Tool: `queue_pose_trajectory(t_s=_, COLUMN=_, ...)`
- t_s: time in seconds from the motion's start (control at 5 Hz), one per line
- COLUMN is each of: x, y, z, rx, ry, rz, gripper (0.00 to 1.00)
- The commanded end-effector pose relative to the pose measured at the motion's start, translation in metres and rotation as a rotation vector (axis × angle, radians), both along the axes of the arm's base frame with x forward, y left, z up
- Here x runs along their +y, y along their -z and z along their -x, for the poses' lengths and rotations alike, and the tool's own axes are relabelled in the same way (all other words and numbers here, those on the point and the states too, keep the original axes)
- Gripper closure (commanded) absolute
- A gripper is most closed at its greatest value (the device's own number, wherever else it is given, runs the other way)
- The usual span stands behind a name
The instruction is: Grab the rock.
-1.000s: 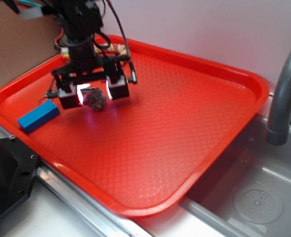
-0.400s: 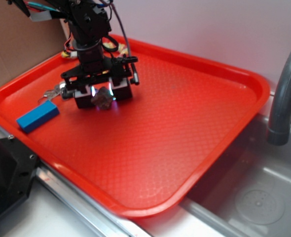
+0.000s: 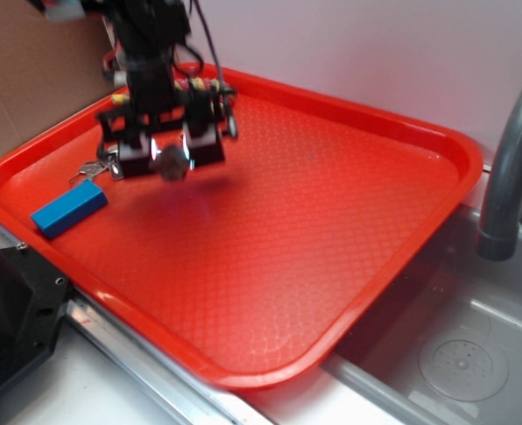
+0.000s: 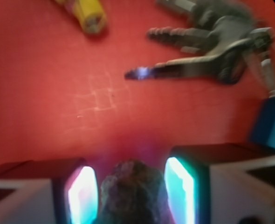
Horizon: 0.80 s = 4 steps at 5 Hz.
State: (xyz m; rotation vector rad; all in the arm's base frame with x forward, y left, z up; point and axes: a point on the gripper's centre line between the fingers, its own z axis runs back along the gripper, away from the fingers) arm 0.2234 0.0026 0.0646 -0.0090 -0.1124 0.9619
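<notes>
The rock (image 3: pixel 171 164), a lumpy brown-grey stone, is pinched between the two glowing pads of my gripper (image 3: pixel 170 159) over the back left of the red tray (image 3: pixel 456 150). It hangs slightly above the tray floor, and a faint shadow lies below it. In the wrist view the rock (image 4: pixel 133 191) fills the gap between the lit pads (image 4: pixel 84 193), with the gripper (image 4: pixel 132 189) shut on it. The arm and gripper are motion-blurred in the exterior view.
Silver keys (image 3: pixel 97 168) (image 4: pixel 212 46) lie just left of the gripper, with a blue block (image 3: pixel 68 209) (image 4: pixel 272 123) beside them. A yellow object (image 4: pixel 88 14) sits near the tray's back rim. A grey faucet (image 3: pixel 509 177) and sink (image 3: pixel 464 354) are to the right.
The jaws went from open around the rock to shut on it. The gripper then rose a little off the tray with the rock in it.
</notes>
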Motion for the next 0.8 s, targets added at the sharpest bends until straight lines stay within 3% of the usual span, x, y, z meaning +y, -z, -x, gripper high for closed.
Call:
queue_pose_trajectory(t_s=0.0, x=-0.001, y=-0.094, z=0.009, rx=-0.081, ry=0.247, rz=0.095, gripper=1.00)
queue_pose_trajectory(t_s=0.2, x=0.001, y=-0.129, z=0.032, rx=-0.121, ry=0.378, rz=0.166, gripper=1.00)
queue_pose_trajectory(t_s=0.4, x=0.000, y=-0.156, z=0.061, rx=-0.186, ry=0.330, rz=0.170, gripper=1.00)
queue_pose_trajectory(t_s=0.6, x=0.006, y=-0.156, z=0.069, rx=-0.164, ry=0.295, rz=0.151, gripper=1.00)
